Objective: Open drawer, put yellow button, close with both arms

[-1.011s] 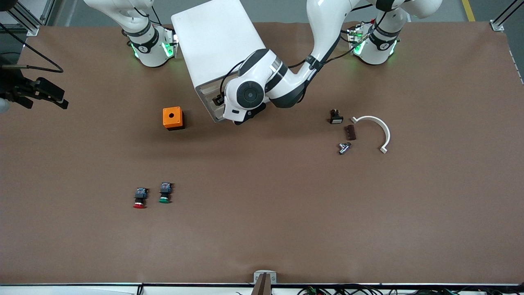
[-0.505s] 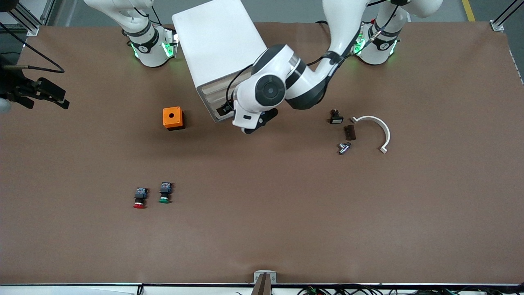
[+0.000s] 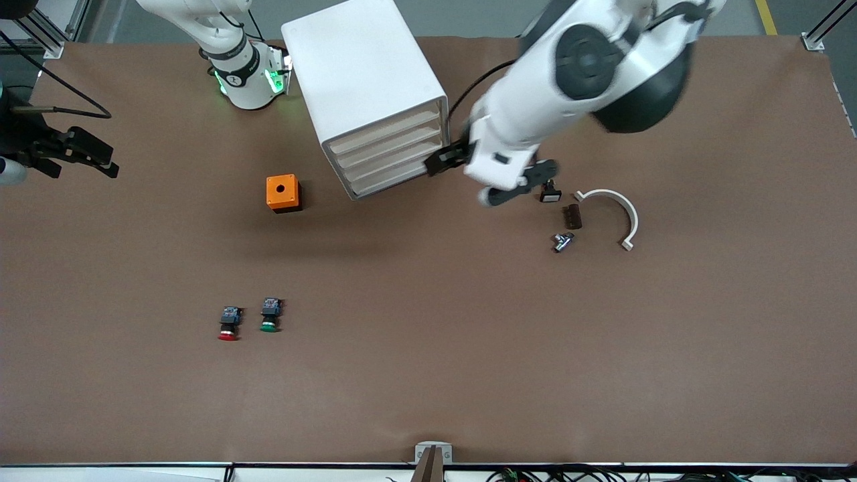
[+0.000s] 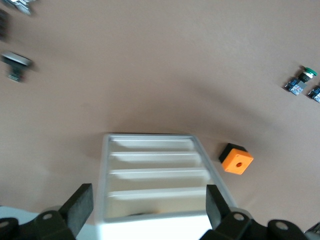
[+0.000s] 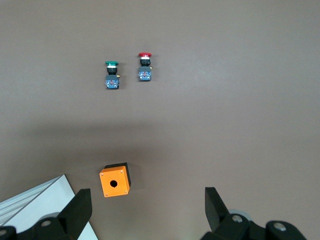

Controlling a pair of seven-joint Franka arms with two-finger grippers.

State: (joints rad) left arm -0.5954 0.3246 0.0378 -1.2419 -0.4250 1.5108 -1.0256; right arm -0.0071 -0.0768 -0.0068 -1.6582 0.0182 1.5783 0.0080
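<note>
Cabinet [image 3: 365, 80]: white, at the robots' edge of the worktop [image 3: 428, 348], all four drawer fronts look flush.
Top drawer [image 3: 385, 130]: shut, contents hidden; yellow button can't be seen anywhere, possibly inside.
Left claw [image 3: 492, 177]: up in the air by the cabinet's front, over the worktop, fingers [image 4: 80, 207] spread apart, holding nothing.
Right claw [image 5: 147, 212]: high over the right arm's end, fingers wide, empty, waiting.
Orange box [image 3: 282, 193]: beside the cabinet.
Red button [image 3: 228, 323], green button [image 3: 270, 315]: together, nearer the camera.

White jointed arms [image 3: 535, 100], black joints, green base lights
</note>
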